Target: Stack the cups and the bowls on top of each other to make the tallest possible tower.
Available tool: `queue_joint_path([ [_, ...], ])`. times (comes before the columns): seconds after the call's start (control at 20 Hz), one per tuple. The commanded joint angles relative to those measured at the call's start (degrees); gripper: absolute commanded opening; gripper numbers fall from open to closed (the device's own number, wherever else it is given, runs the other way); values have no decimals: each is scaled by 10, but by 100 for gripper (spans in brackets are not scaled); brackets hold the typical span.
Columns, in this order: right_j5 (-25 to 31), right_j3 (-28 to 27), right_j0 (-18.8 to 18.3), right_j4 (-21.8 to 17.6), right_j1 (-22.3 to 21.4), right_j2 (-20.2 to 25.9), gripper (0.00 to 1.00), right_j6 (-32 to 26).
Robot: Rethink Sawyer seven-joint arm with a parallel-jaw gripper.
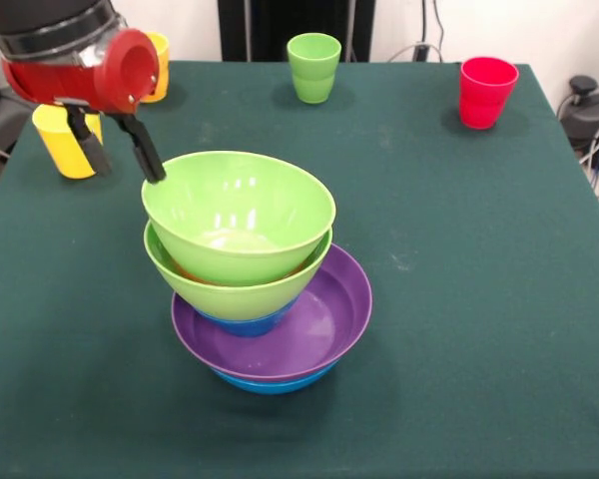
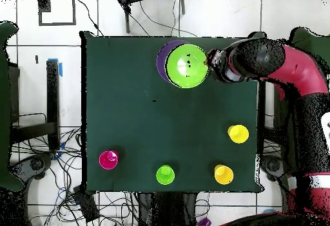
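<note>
— Toward the front edge, left of centre, stands the tower (image 1: 255, 289) — bowls nested, large blue lowest, then purple, light green ones on top. How will those cups handle?

— Light, stiff and slick, I'd judge — pinch one across its rim. All four look empty: the yellow cup (image 1: 65, 140), orange-yellow cup (image 1: 158, 65), green cup (image 1: 313, 66) and red cup (image 1: 486, 91) line the far edge.

— And the gripper (image 1: 120, 145)?

— Spread, holding nothing, one finger beside the top bowl's (image 1: 238, 215) rim.

The tower (image 1: 255, 274) fills the near middle of the table (image 1: 479, 299), with the gripper (image 1: 120, 150) just beside its top bowl's rim; wide bare cloth lies to its other side and in front. The yellow cup (image 1: 65, 140), orange-yellow cup (image 1: 158, 65), light green cup (image 1: 313, 67) and red cup (image 1: 485, 92) stand well apart along the far side, with open gaps between them.
</note>
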Motion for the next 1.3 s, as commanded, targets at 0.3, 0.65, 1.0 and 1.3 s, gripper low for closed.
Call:
queue_joint_path([
  [0.3,38,92,-15,-4,-46,21,100,-150],
  [0.65,-8,140,-11,-27,-66,8,100,-114],
  [1.0,-56,187,-3,-50,-82,-8,100,-74],
  [1.3,-80,237,9,-47,-109,-21,100,-26],
])
